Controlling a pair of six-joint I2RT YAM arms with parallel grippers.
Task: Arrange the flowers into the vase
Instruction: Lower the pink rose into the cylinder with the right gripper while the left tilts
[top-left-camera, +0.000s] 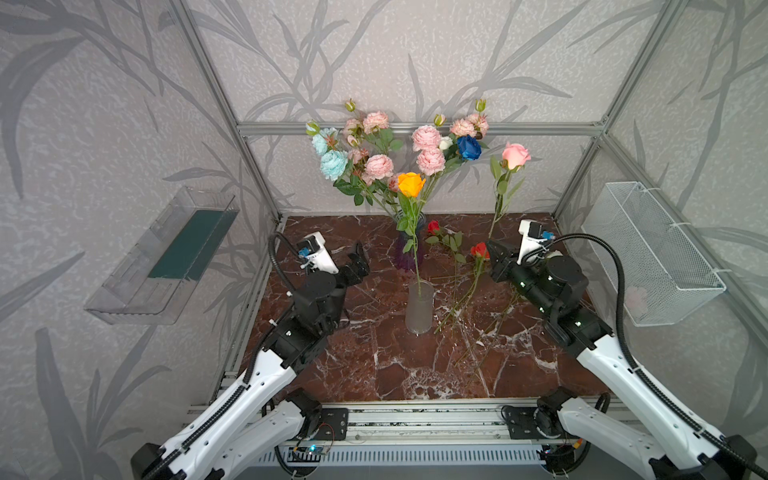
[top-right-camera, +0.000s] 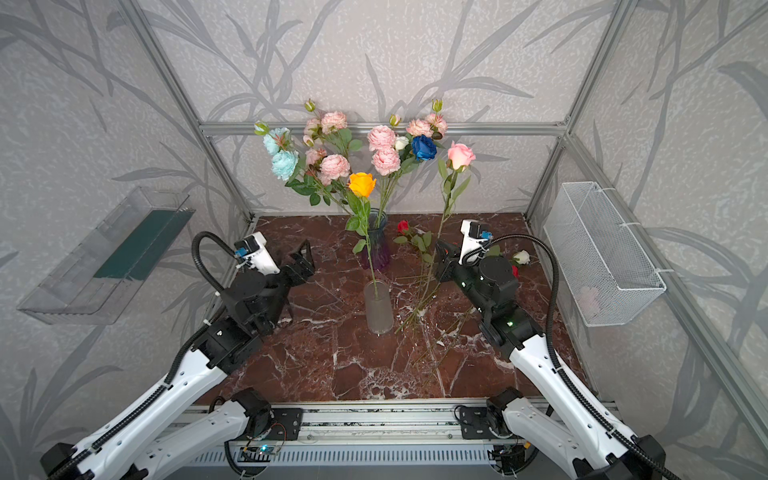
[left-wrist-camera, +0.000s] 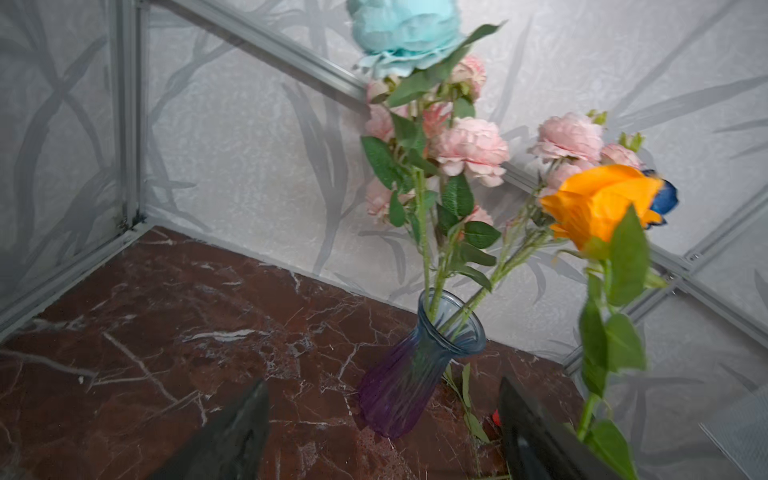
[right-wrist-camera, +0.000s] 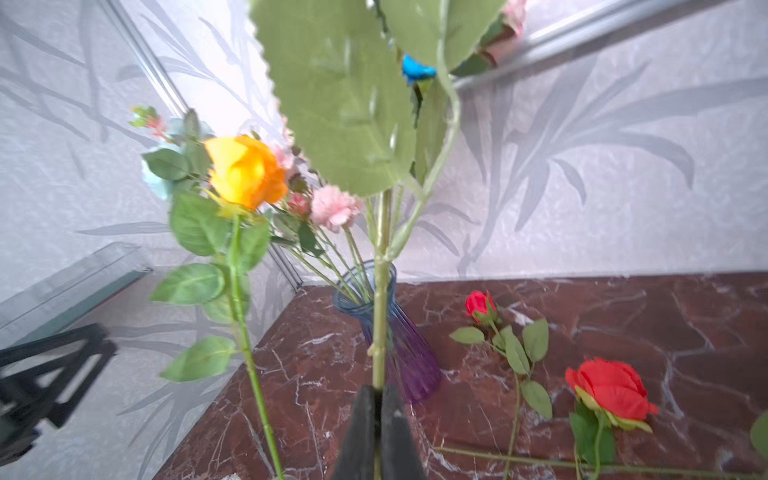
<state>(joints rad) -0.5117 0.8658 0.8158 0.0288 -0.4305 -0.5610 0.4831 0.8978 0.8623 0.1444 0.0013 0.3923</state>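
Observation:
Both top views show a purple glass vase (top-left-camera: 409, 249) (top-right-camera: 376, 245) at the back, holding several frilly pink and turquoise flowers (top-left-camera: 376, 166) and a blue rose (top-left-camera: 469, 147). A frosted vase (top-left-camera: 419, 307) (top-right-camera: 378, 307) in front holds one orange rose (top-left-camera: 410, 184) (left-wrist-camera: 602, 203). My right gripper (top-left-camera: 492, 249) (right-wrist-camera: 378, 388) is shut on the stem (right-wrist-camera: 380, 311) of a pink rose (top-left-camera: 515, 155), held upright right of the vases. My left gripper (top-left-camera: 359, 257) (left-wrist-camera: 382, 386) is open and empty, left of the purple vase. Red roses (top-left-camera: 480, 250) (right-wrist-camera: 611, 388) lie on the table.
A white rose (top-right-camera: 521, 257) lies beside the right arm, and long stems (top-left-camera: 461, 303) cross the marble table (top-left-camera: 374, 365) right of the frosted vase. A wire basket (top-left-camera: 656, 257) hangs on the right wall, a clear tray (top-left-camera: 166, 257) on the left wall.

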